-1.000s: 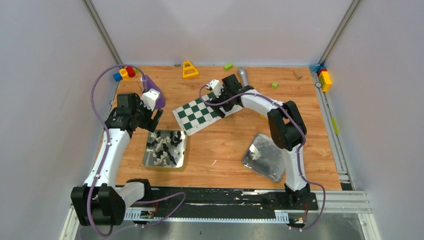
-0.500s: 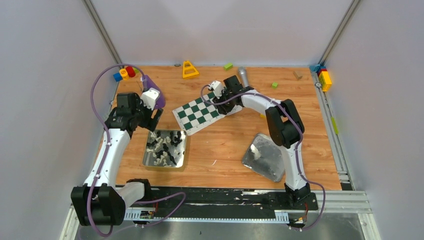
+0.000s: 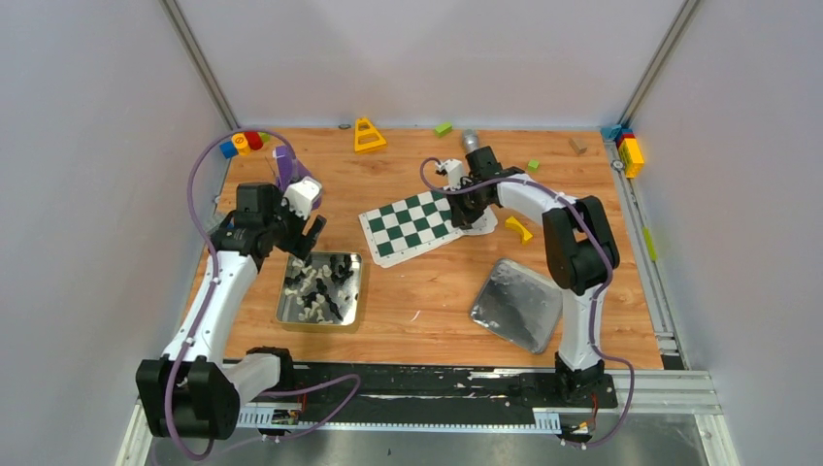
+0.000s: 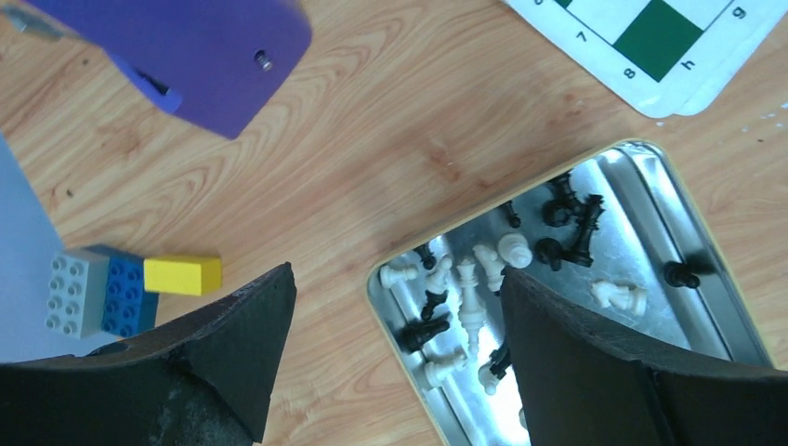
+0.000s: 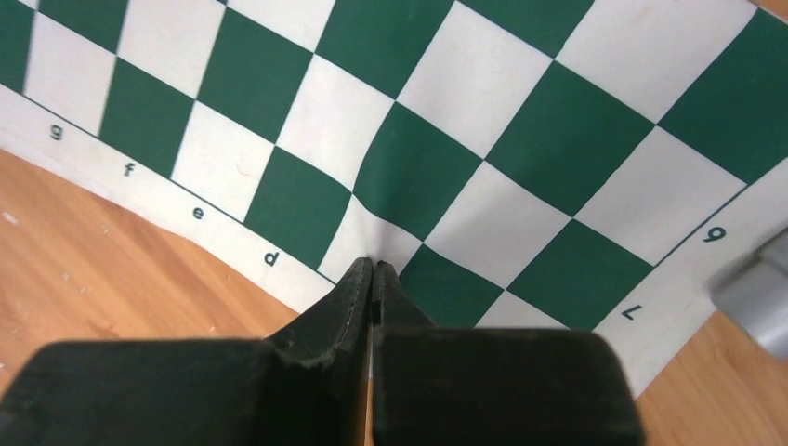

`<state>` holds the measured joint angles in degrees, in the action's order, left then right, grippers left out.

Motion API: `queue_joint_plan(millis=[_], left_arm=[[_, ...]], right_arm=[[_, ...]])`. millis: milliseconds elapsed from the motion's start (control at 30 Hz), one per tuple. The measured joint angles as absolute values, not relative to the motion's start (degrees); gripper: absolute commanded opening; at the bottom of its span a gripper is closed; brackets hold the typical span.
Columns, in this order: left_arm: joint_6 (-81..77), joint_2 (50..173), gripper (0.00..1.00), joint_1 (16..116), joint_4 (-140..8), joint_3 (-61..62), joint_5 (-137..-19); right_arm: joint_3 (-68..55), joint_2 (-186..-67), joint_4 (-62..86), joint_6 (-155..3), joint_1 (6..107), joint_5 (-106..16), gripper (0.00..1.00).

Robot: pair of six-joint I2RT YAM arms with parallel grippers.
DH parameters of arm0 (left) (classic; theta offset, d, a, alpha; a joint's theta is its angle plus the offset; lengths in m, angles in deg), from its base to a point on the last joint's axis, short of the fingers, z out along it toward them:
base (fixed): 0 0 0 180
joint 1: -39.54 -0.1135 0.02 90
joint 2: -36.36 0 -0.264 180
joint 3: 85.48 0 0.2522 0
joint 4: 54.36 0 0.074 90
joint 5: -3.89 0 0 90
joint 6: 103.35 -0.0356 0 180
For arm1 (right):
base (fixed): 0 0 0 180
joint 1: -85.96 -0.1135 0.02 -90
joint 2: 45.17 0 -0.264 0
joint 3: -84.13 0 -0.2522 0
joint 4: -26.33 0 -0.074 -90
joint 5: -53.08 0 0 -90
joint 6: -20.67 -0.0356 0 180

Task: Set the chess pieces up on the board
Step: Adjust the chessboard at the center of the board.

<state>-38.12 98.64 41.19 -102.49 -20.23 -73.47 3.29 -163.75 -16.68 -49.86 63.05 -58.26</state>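
Right gripper (image 5: pixel 373 266) pressed shut, pinching border of thin green-and-white checkered board (image 5: pixel 483 121); board just dragged right, now centre frame. Left gripper (image 4: pixel 392 275) spread over shiny metal tray (image 4: pixel 650 200) of black and white plastic chess pieces (image 4: pixel 474 279), lower left. None placed yet.

All legible markings stand on the board (image 5: pixel 483 84), printed in dark characters on its white border (image 5: pixel 139 200).

Right wrist view: the file letters "g", "f", "e", "d" run in sequence along the lower-left border strip, one letter per square. The adjoining right-hand strip carries the rank figures "7" and "6", both turned relative to the letters, so the "6" appears as a "9".

Left wrist view: the visible board corner carries "7" and "8" on one strip, "h" and "g" on the other, around a green corner square.

Top external view: the border characters are too small to read
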Motion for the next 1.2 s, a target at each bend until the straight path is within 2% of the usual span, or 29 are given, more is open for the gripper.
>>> queue_joint_plan(millis=[200,533,733,867,1200], left_arm=[[-40.2,99.1,0.84,47.3,-100.9,-20.2,-70.3],[-46.0,106.1,0.83,62.4,-95.0,-17.5,-67.1],[-48.5,113.4,0.86,71.0,-90.1,-16.5,-68.6],[-48.7,118.3,0.92,75.4,-86.3,-16.5,-69.8],[-48.2,127.9,0.93,80.6,-78.0,-15.1,-75.7]], right_arm=[[3.3,-158.6,-20.3,-54.2,64.1,-61.2,0.0],[11.7,-155.5,-25.8,-59.5,64.2,-67.1,0.0],[12.0,-155.5,-28.9,-61.0,65.2,-69.0,0.0],[12.0,-155.5,-30.0,-62.1,66.4,-70.2,0.0],[13.7,-155.5,-31.7,-64.8,68.4,-73.5,0.0]])
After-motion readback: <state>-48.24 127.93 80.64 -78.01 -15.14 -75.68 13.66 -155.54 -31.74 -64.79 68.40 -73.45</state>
